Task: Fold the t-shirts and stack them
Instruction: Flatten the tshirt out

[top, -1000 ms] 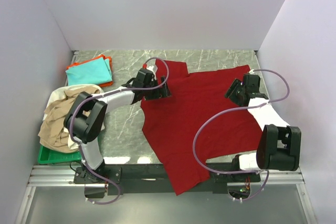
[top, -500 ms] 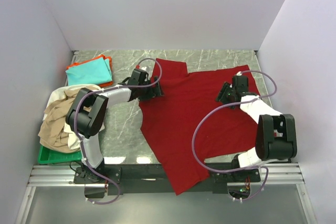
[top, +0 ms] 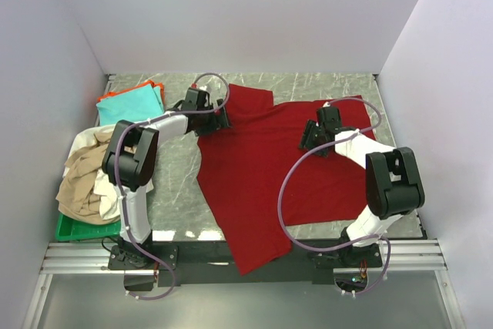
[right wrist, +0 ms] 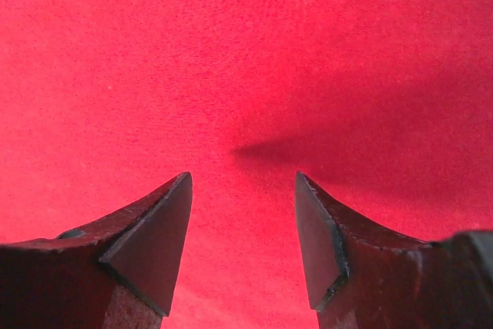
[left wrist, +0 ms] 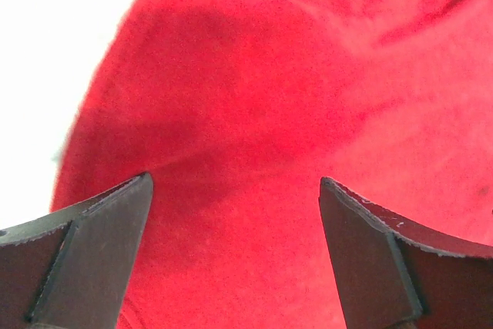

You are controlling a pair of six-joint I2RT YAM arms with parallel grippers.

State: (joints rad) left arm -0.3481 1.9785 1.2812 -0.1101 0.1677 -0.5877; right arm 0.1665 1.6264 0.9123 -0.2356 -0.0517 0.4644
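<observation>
A large dark red t-shirt [top: 262, 175] lies spread flat on the marble table, one sleeve hanging over the near edge. My left gripper [top: 219, 119] is low over its upper left part near the edge, jaws wide open, with red cloth [left wrist: 246, 113] beneath and nothing between the fingers. My right gripper [top: 309, 138] is down on the shirt's upper right area, also open, with only flat red cloth [right wrist: 231, 52] under it. Folded teal and orange t-shirts [top: 131, 104] lie at the back left. Beige and white t-shirts [top: 91, 171] are heaped at the left.
A green tray [top: 73, 229] sits under the beige heap at the table's left front. White walls close in the table at the back and on both sides. Bare marble [top: 173, 182] shows between the heap and the red shirt.
Both grippers have moved left and toward the back across the red shirt. The shirt has slid left with them, its hanging sleeve shifting left along the near edge.
</observation>
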